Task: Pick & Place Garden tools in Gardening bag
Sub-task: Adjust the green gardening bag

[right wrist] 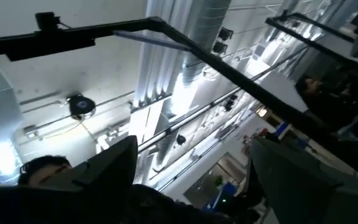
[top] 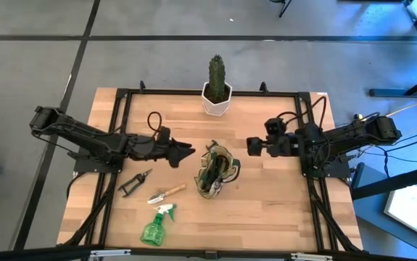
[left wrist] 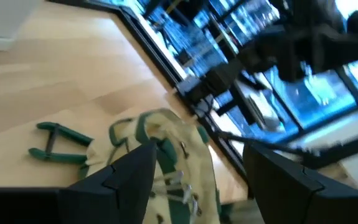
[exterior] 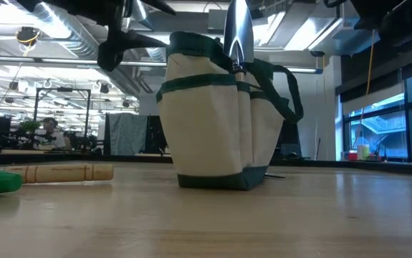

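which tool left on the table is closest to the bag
The wooden-handled trowel, just left of the bag; the shears and spray bottle lie farther off.

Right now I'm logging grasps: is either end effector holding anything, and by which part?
Nothing is held. The left end effector hangs open beside the gardening bag; the right end effector is open and empty.

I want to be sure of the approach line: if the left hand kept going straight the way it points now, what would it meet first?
Most likely the gardening bag: the left hand, fingers apart and empty, points toward its near top edge. It may be above the bag, so height is unclear.
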Robot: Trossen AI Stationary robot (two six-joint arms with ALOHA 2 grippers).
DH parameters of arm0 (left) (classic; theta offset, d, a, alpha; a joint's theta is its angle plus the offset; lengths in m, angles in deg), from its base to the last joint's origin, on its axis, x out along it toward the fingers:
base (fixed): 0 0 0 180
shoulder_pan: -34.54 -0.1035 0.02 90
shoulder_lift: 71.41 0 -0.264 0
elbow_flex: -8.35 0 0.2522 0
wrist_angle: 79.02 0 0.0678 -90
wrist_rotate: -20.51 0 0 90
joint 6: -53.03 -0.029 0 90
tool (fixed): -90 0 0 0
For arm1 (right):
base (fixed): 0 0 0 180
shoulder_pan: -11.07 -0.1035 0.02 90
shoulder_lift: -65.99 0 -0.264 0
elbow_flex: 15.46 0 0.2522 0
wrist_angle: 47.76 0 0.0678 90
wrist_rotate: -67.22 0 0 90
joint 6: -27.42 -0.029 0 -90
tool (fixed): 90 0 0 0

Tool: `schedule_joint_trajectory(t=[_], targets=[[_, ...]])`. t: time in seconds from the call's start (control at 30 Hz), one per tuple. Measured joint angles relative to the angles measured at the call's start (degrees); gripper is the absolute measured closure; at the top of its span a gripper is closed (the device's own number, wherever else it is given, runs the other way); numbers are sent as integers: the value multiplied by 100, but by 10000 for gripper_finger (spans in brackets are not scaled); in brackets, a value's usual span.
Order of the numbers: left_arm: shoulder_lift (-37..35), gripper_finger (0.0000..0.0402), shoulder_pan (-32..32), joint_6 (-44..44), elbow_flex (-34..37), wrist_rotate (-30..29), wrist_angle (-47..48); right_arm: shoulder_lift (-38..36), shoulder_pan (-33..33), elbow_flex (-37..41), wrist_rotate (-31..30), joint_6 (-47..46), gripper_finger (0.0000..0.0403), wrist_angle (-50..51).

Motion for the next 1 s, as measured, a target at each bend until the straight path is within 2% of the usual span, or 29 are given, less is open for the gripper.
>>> schedule_joint_trajectory(t=[0.13,0.3,0.37,0.57,1.0], targets=[[0,167,-1,303,0,-338,18,0,166,-2,156,-162,89,-243],[0,167,-1,460,0,-634,49,0,617,-2,1102,-600,89,-330],[0,167,18,486,0,-712,80,0,715,-2,1287,-721,89,-471],[0,167,129,502,0,-1024,93,0,1043,-2,1394,-1078,89,-370],[15,167,128,491,-2,-1025,148,0,1471,-153,1437,-1169,89,-462]])
